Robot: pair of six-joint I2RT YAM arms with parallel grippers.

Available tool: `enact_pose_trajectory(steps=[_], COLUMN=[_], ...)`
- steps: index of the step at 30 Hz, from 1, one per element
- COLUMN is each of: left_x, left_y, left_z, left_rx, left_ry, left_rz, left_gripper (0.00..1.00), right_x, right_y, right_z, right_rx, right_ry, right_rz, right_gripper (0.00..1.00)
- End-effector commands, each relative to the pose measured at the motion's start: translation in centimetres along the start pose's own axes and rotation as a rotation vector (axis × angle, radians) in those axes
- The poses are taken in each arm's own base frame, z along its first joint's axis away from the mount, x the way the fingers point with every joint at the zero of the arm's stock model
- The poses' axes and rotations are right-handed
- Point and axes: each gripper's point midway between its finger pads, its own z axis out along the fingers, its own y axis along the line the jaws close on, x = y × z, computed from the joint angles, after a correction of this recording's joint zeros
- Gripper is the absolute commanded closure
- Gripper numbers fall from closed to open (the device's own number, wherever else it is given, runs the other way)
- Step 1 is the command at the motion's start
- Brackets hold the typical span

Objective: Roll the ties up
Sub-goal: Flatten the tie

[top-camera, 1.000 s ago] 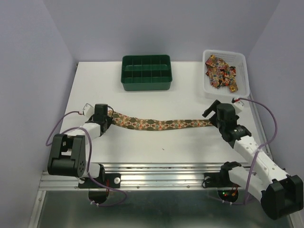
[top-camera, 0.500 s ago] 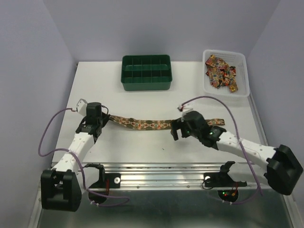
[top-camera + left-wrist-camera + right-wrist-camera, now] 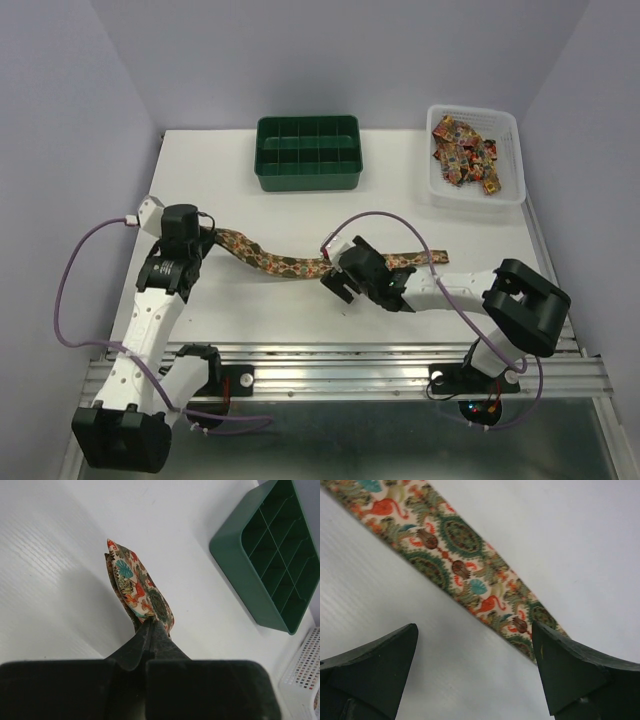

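Tie (image 3: 285, 266), long, narrow, red-green paisley

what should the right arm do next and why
Probably lower the right gripper and close it on the tie. Its jaws stand open over the tie's middle stretch and hold nothing, while the left gripper is shut on one end. A second hold there looks needed before rolling can start.

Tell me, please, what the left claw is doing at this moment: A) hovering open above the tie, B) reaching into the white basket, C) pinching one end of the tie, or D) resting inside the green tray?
C: the left claw is shut on the end of the tie, apart from the green tray.
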Motion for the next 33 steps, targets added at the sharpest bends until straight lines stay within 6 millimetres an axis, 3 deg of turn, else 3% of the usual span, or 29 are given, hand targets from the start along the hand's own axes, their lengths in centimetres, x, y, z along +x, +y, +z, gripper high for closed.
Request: enact_pose_trajectory(steps=[1,4,7,10,19,22,23,25,26,28,31,33], left_x=[-3.0,-4.4,-4.9,-5.1,-6.1,-6.4,-6.7,-6.9,-7.2,-7.8,-8.7,-9.8], left_y=[-0.4,-0.1,-0.4,-0.5,-1.3,-1.6,-1.7,-1.8,-2.0,-2.1,-2.2,-2.3], left_z=[-2.5,-3.4,-3.7,-3.5,-3.3,-3.1,-3.0,-3.0,-3.1,-3.3,-3.7,-4.3], left_rx=[-0.013,-0.033,-0.021,-0.032,-0.032,-0.024,-0.023,-0.020,-0.013,-0.021,-0.038,-0.055], left_ry=[-0.083,-0.134,-0.154,-0.158,-0.191,-0.199,-0.212,-0.225,-0.237,-0.258,-0.283,-0.313], left_rz=[-0.003,-0.011,-0.023,-0.020,-0.034,-0.029,-0.035,-0.047,-0.052,-0.059,-0.067,-0.081], left_gripper=[1.00,1.00,1.00,1.00,1.00,1.00,1.00,1.00,1.00,1.00,1.00,1.00], right_x=[-2.4,-0.3,0.8,1.4,3.9,4.2,4.4,4.0,4.0,2.0,-1.2,-4.3], right_y=[-3.4,-4.2,-4.2,-5.1,-3.0,-2.7,-2.5,-2.3,-1.7,-1.3,0.2,2.2], right_z=[-0.2,-0.2,0.1,0.6,1.9,2.3,2.5,2.7,2.5,1.8,-0.4,-3.7], right_rx=[0.181,0.230,0.177,0.161,-0.042,-0.075,-0.094,-0.126,-0.168,-0.205,-0.311,-0.462], right_ry=[-0.090,-0.014,0.021,0.046,0.153,0.172,0.182,0.190,0.198,0.145,0.045,-0.030], right_rz=[-0.036,-0.047,-0.017,0.021,0.054,0.069,0.073,0.096,0.101,0.157,0.293,0.439], right_gripper=[0.00,0.06,0.17,0.19,0.29,0.43,0.54,0.68,0.84,0.99,0.99,0.99])
